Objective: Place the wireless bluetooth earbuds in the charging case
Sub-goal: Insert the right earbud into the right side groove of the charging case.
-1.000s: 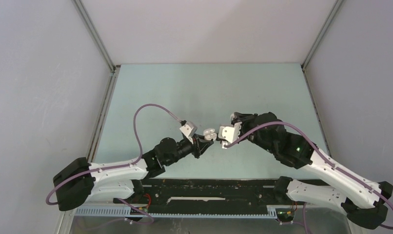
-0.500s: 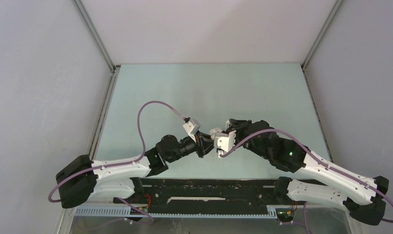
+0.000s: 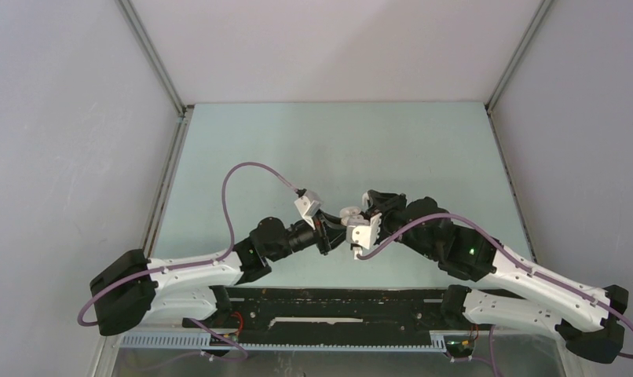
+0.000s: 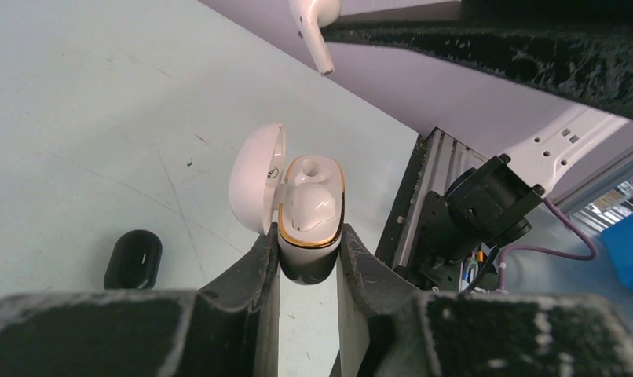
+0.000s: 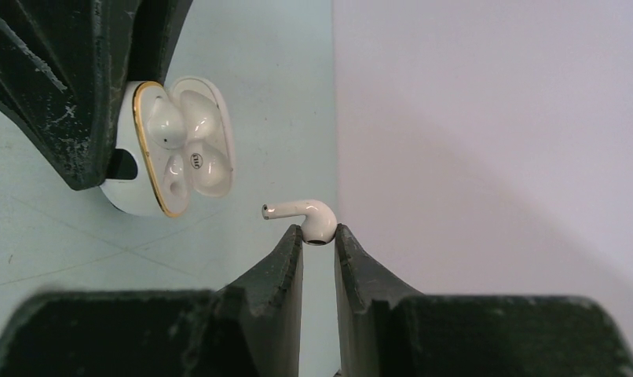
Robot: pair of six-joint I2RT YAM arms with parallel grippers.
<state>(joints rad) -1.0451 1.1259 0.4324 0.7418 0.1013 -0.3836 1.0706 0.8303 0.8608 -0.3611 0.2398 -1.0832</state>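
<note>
Spanning the scene is the pale green counter point(image 3: 337, 141), over which the left arm point(image 3: 195, 271) and the right arm point(image 3: 486, 259) reach inward until their tips nearly meet above its near middle. The left jaws are closed narrowly on the lower body of the white charging case point(image 4: 309, 216), which has a gold rim. Its lid point(image 4: 254, 188) is swung open to one side, and the open mouth faces the right arm. A black oval case point(image 4: 133, 258) lies shut on the counter, well apart from the clamped one. The right jaws pinch the rounded head of the held earbud point(image 5: 309, 218), a white bud whose stem points toward the charging case. It hangs in the air near the case's mouth without touching it. The seated earbud point(image 4: 312, 206), also white, rests inside the open charging case.
</note>
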